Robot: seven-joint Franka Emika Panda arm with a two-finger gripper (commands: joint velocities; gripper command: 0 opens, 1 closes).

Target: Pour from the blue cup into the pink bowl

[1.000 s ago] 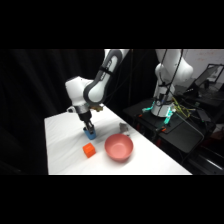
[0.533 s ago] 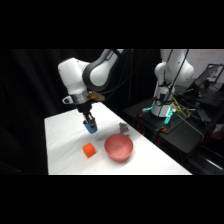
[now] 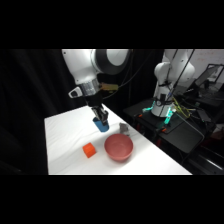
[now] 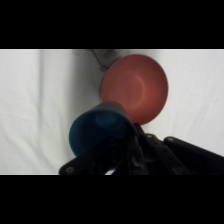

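Carry step in hand, as I judge it: the blue cup (image 3: 101,123) is off the cloth, held aloft, not yet over the bowl.

Nearest the camera, toward the near edge of the tabletop (image 3: 65,130): a small orange cube (image 3: 89,150), and just beside it the pink bowl (image 3: 118,147), upright, mouth open, nothing visible inside.

Behind those, over the middle of the tabletop: the claw (image 3: 100,116) clamped on the blue cup, hanging from the white arm (image 3: 87,65) that comes down from above. Wrist view puts the cup's dark blue mouth (image 4: 100,131) close under the camera with the bowl (image 4: 136,86) beyond it, rims overlapping in that view only; the side view shows the cup short of the bowl.

Next move, by my reckoning: carry the cup across until it stands above the bowl's middle, then tilt the wrist so the lip faces down into it. Contents of the cup cannot be made out.

A small grey block (image 3: 123,128) lies behind the bowl, near the far edge.

Surface: white cloth, softly creased. Beyond: black backdrop; at right, a second white robot (image 3: 167,80) on a dark bench with teal lights.
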